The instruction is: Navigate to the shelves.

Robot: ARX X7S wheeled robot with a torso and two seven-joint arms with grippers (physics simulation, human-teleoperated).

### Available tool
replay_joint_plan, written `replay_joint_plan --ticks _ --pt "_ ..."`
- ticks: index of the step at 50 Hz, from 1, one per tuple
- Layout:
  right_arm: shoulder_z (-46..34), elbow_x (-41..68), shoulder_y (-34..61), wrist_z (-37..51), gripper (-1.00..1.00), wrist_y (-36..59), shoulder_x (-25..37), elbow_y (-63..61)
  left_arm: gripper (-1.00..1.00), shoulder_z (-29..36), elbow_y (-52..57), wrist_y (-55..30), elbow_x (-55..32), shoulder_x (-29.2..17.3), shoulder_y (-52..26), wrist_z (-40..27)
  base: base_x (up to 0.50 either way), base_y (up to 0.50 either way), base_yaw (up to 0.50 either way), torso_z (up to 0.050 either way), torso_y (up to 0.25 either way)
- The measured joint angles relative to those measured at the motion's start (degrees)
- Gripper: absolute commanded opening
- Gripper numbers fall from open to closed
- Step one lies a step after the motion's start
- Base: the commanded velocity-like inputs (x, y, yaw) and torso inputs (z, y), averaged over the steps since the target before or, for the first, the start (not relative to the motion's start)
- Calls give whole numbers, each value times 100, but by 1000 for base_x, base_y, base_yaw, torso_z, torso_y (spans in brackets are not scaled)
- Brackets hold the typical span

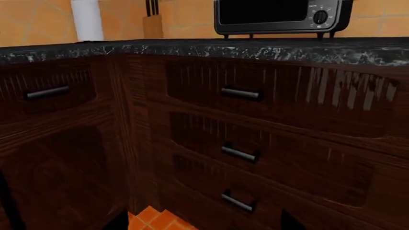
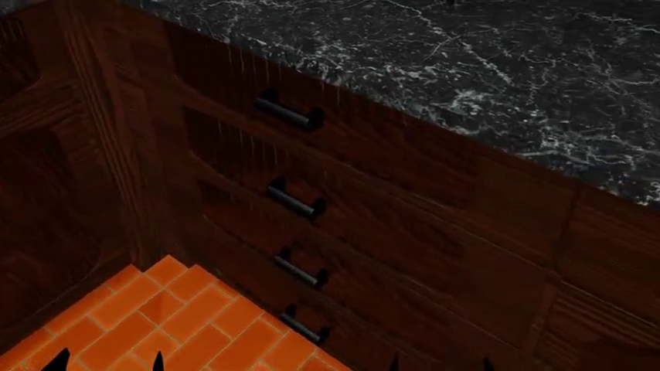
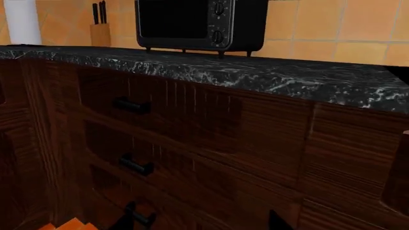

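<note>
No shelves are in view. I face an inside corner of dark wood kitchen cabinets (image 2: 413, 232) under a black marble countertop (image 2: 464, 62). Only the dark fingertips of my left gripper (image 2: 107, 362) show at the head view's lower edge, wide apart over the orange floor tiles (image 2: 165, 317). The tips of my right gripper (image 2: 438, 365) show beside them, also apart, in front of the drawers. In the wrist views, the left gripper (image 1: 201, 223) and the right gripper (image 3: 198, 223) each stand open with nothing between the tips, well short of the drawer fronts.
A stack of drawers with black bar handles (image 2: 294, 201) is straight ahead. A second cabinet run (image 1: 51, 143) closes the corner on the left. On the counter stand a black toaster oven (image 1: 281, 17), a knife block (image 1: 152, 21) and a white paper roll (image 1: 87, 19).
</note>
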Motion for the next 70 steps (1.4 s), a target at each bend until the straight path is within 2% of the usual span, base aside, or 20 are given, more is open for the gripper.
replay_joint_plan --ticks 70 --pt "-35 99 33 223 100 -43 62 12 100 111 -8 32 -86 -88 -33 -108 -16 39 -500 0 0"
